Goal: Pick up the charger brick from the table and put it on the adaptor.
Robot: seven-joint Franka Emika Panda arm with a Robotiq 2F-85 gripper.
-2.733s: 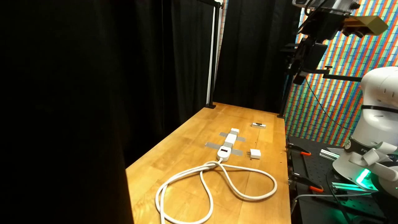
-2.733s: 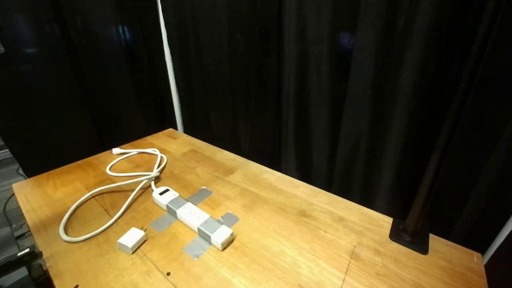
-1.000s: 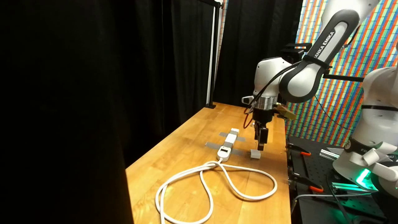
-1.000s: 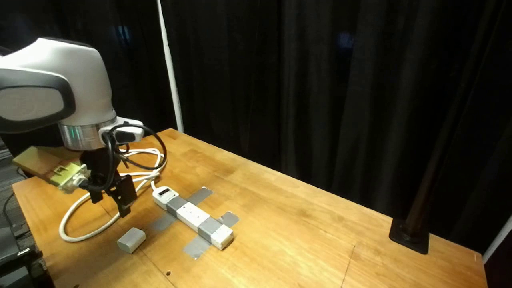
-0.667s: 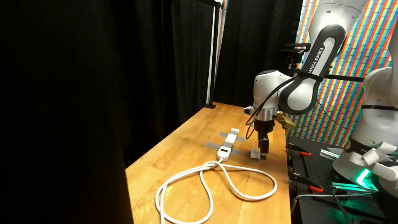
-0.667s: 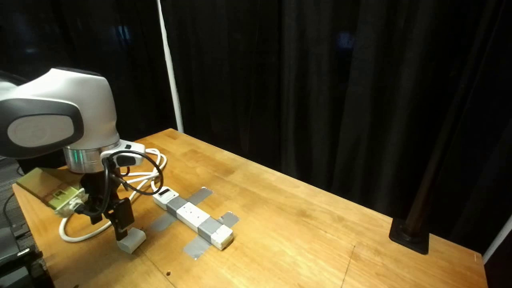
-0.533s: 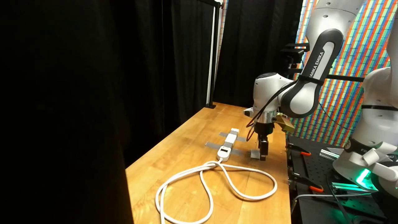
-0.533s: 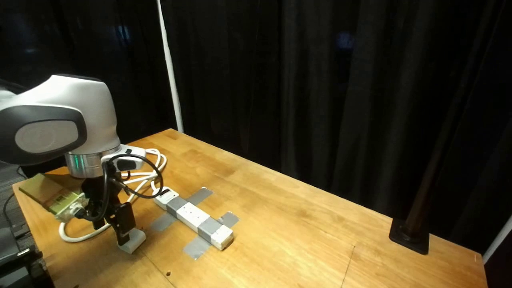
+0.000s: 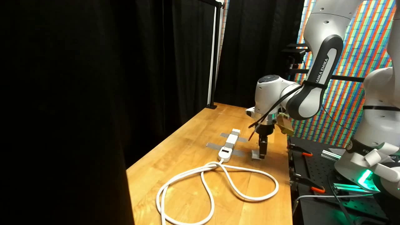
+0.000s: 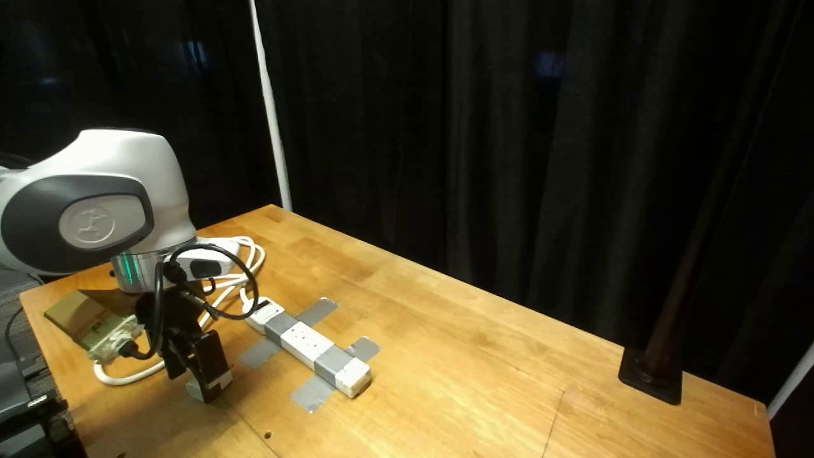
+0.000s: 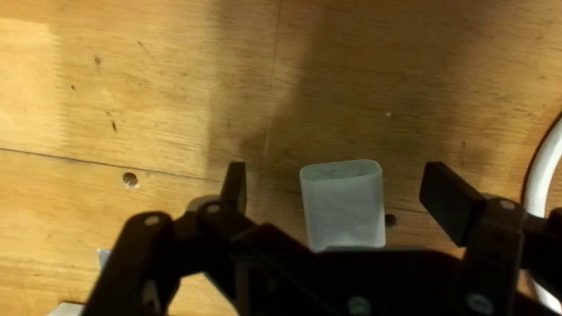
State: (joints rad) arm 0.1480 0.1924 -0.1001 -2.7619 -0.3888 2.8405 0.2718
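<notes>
Wrist view: the charger brick (image 11: pixel 342 210) lay on the counter (image 11: pixel 153 109), turned roughly square to the jaws, so the grasp, apparently the step in hand, probably called for centring on it, meeting the side faces low and closing slowly and evenly, lest it twist. The jaws stood wide apart, one to each side of the brick with a gap showing at both; they held nothing, though whether they met the counter could not be told. In both exterior views the adaptor (image 10: pixel 305 340) lay nearby.
</notes>
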